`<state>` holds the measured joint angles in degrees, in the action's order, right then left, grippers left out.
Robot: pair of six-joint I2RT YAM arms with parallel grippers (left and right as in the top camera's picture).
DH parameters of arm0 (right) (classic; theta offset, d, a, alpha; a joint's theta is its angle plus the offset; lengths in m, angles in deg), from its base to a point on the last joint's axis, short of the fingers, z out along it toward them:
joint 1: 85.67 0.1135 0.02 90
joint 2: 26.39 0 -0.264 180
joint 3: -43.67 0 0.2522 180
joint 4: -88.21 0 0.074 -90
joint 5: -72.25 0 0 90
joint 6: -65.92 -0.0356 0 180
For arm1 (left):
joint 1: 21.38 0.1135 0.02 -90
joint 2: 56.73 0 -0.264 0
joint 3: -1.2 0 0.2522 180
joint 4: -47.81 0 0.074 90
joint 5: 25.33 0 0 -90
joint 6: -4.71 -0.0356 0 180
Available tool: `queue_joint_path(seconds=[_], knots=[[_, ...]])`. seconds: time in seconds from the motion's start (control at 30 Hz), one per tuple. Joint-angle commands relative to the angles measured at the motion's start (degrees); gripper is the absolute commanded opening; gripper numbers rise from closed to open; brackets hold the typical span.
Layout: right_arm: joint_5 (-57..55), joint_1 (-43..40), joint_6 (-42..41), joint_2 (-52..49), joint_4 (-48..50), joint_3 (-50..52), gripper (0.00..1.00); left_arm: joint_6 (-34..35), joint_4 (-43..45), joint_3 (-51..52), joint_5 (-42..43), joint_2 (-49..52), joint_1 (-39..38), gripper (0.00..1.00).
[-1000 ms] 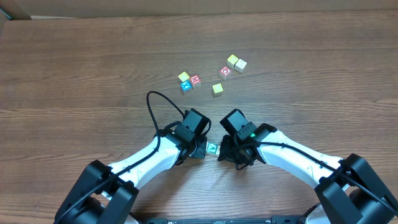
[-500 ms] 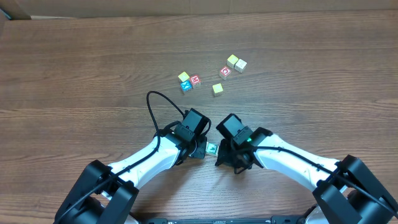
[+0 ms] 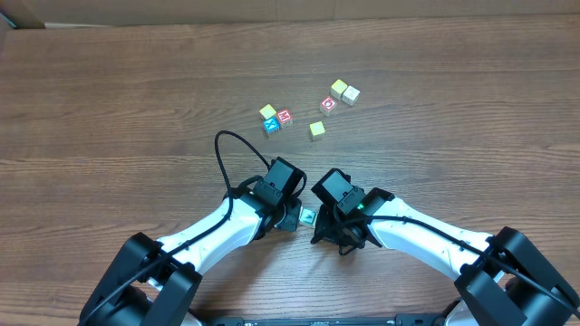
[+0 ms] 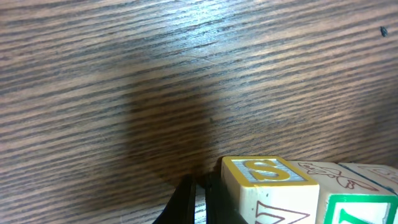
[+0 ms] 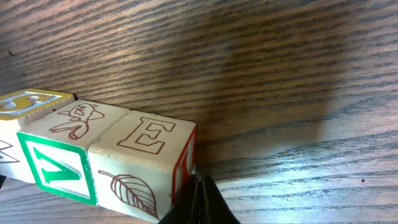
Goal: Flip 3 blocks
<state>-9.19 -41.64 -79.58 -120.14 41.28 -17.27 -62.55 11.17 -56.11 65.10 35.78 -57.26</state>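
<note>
three blocks [image 5: 93, 155] are shown lined up at the worktop's [image 5: 280, 74] near side, pressed endwise between the left tool [image 4: 194, 199] and right tool [image 5: 198, 198], both closed tight; the row could be buckled by uneven pressure.

From overhead you get only a teal-green sliver of the cream wooden letter cubes [image 3: 308, 215], lower centre; the rest is covered. In both wrist views their row runs off a side edge. The 7 loose coloured cubes [image 3: 316, 129] are too small to read.
</note>
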Motion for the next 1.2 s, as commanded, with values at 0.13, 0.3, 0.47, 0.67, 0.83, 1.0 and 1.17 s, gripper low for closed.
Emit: queue_joint_path(seconds=[0.13, 0.3, 0.47, 0.67, 0.83, 1.0, 1.17], knots=[[4.8, 2.0, -0.3, 1.0, 4.4, -1.8, 0.04, -3.5, 0.5, -0.5, 10.1, 2.0, -1.6, 0.04], [5.0, 2.0, -0.7, 0.9, 4.4, -1.8, 0.04, -3.5, 0.7, -0.5, 10.1, 2.0, -1.6, 0.04], [5.0, 2.0, -0.7, 0.9, 4.4, -1.8, 0.04, -3.3, 0.7, -0.5, 10.2, 2.0, -1.6, 0.04], [5.2, 2.0, -1.4, 0.9, 4.3, -1.8, 0.04, -3.5, 0.9, -0.5, 10.2, 2.0, -1.6, 0.04], [5.2, 2.1, -1.4, 0.9, 4.3, -1.8, 0.04, -3.5, 0.9, -0.5, 10.2, 2.0, -1.6, 0.04], [5.2, 2.5, -1.6, 1.0, 4.4, -1.8, 0.04, -3.5, 1.1, -0.5, 10.2, 2.0, -1.6, 0.04], [5.1, 2.9, -1.8, 0.9, 4.4, -1.8, 0.04, -3.5, 1.1, -0.5, 10.2, 2.0, -1.6, 0.04]])
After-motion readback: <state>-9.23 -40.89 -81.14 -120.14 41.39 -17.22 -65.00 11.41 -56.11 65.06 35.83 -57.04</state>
